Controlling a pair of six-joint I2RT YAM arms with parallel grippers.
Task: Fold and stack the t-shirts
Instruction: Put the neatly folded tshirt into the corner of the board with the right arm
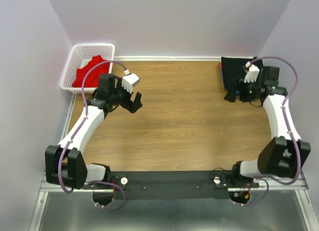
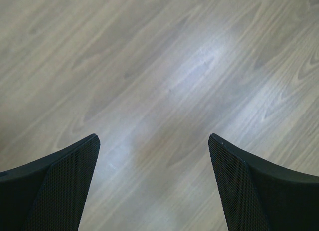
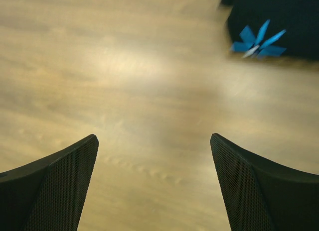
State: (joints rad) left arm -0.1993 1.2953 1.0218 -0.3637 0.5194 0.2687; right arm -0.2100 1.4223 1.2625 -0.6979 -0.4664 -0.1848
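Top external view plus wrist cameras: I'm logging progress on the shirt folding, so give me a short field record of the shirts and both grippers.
red t-shirt: bunched inside the white basket, far left
black t-shirt: folded on the table, far right corner, blue print showing
left gripper: open, empty, above bare wood near the basket
right gripper: open, empty, over wood beside the black t-shirt
progress: red t-shirt not yet folded or stacked
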